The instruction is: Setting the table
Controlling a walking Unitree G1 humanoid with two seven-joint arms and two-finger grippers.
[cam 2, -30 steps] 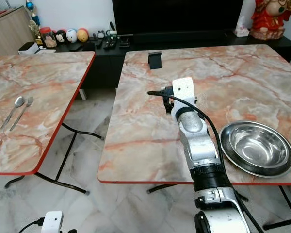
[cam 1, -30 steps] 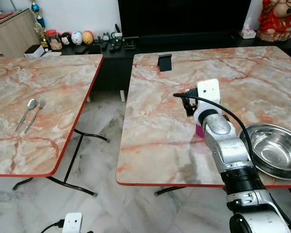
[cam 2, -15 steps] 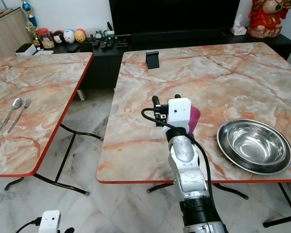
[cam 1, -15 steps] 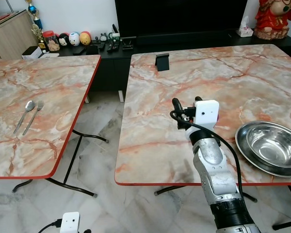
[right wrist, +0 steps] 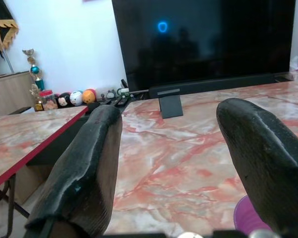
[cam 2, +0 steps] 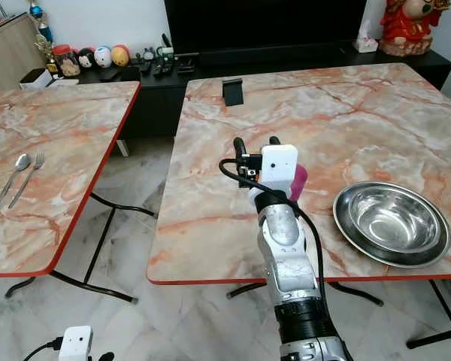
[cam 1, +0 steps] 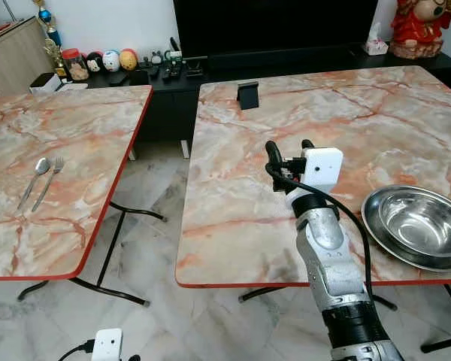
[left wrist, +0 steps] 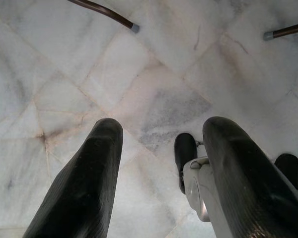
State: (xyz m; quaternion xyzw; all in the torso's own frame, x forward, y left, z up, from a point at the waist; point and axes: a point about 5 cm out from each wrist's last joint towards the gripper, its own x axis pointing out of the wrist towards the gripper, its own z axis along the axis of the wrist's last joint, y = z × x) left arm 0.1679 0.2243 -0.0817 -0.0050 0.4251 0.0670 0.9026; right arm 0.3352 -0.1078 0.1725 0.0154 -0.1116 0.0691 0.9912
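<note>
**Cutlery's way over on the other table, and my working arm is on the wrong side**

Going left to right in the head views. At middle left of the frame, the spoon (cam 1: pixel 33 172) and fork (cam 1: pixel 49 181) lie side by side on the left table (cam 1: pixel 75 135), almost touching, heads toward the far edge and handles angled down toward me. So the long axis runs roughly away from me, slightly slanted.

Down in the lower left corner my left gripper (left wrist: pixel 161 163) hangs idle over the floor (left wrist: pixel 154 84), fingers spread with nothing between them.

Then the gap between the tables, then the right table (cam 2: pixel 346 113). My right gripper (cam 2: pixel 252 148) is raised over its near-left part, around frame centre, fingers apart and gripping nothing, pointing toward the far end where a small black stand (cam 2: pixel 232 90) sits. Just right of my wrist a purple cup (cam 2: pixel 300 180) peeks out, sitting on the table. Further right, near the front edge, is the steel bowl (cam 2: pixel 391 222).

So here's the thing: cutlery lies well to the left of my right gripper, across the gap, out of its reach I'd guess. The left arm is the nearer one. My bet is I need to turn or step left, then come down on the handles across their length.
</note>
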